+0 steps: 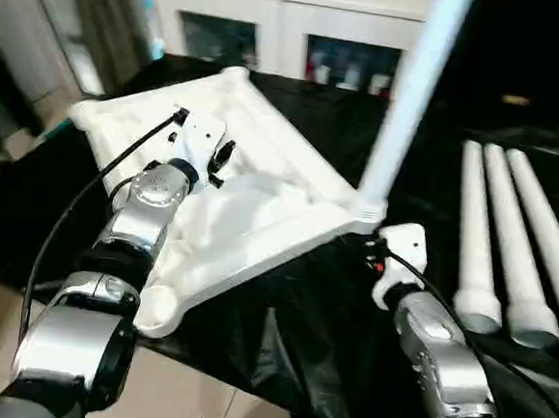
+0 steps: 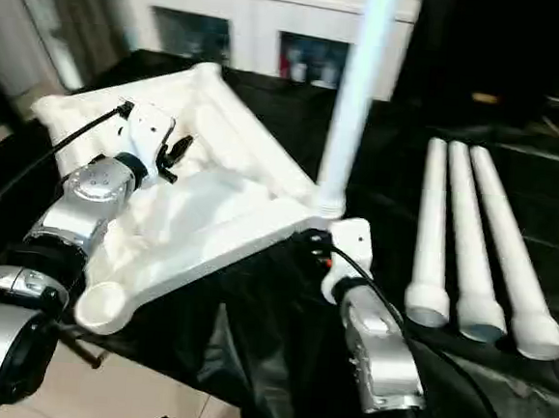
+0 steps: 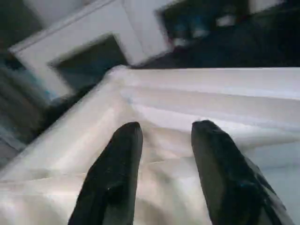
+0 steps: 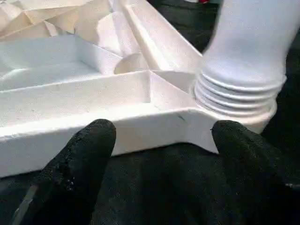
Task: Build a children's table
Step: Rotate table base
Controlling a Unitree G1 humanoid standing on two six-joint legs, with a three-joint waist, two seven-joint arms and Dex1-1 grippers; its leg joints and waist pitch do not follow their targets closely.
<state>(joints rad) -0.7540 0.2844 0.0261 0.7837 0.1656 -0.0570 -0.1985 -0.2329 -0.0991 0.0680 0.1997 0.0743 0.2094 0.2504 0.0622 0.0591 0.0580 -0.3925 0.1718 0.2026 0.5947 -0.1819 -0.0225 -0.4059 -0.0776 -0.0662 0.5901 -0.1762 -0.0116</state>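
While three spare legs (image 1: 514, 247) lie on the black cloth (image 1: 307, 347), the tabletop (image 1: 250, 216) carries one upright leg (image 1: 410, 93). Left gripper (image 3: 164, 136) hovers released over its ribs. Right gripper (image 4: 161, 136) is half open, empty, before that leg's threaded corner.

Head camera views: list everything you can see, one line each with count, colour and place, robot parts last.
tabletop: one, white, upside down on the black cloth, ribbed underside up.
fitted leg: one, white, standing in the tabletop's corner socket nearest the right arm.
loose legs: three, white, lying side by side on the cloth at the right.
cloth: one, black, draped over the work table.
cabinet: one, white, behind the table.
left end effector: one, black fingers, over the tabletop.
right end effector: one, black fingers, open, facing the tabletop's edge beside the fitted leg.
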